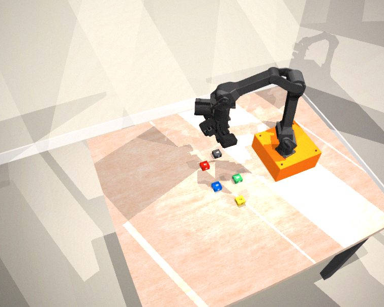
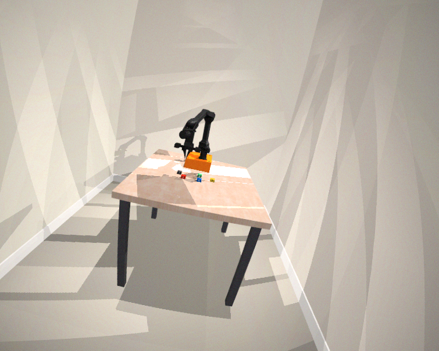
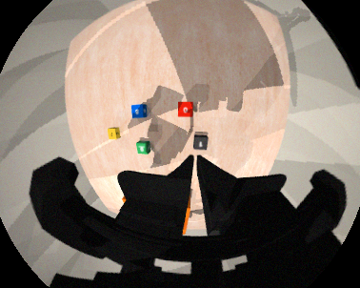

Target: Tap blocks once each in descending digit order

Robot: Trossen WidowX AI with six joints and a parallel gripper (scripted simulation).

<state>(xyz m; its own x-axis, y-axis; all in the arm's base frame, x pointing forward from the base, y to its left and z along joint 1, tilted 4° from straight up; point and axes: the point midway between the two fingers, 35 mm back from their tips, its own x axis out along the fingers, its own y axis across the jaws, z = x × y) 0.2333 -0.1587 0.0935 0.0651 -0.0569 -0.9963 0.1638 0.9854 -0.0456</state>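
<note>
Closed together, the fingers (image 2: 186, 157) hang above the table (image 1: 172, 238) (image 2: 219, 196) (image 3: 103, 62), inside its edges, apart from every block.

table (image 1: 185, 238) (image 2: 219, 192) (image 3: 103, 57): wood-look, fine grain | base block (image 1: 268, 163) (image 2: 197, 164): smooth | arm (image 1: 256, 81) (image 2: 206, 130): matt

five small blocks (image 1: 204, 165) (image 2: 183, 176) (image 3: 185, 109), one arm (image 1: 256, 80) (image 2: 206, 130), one table (image 1: 172, 231) (image 2: 227, 200) (image 3: 103, 62)
</note>
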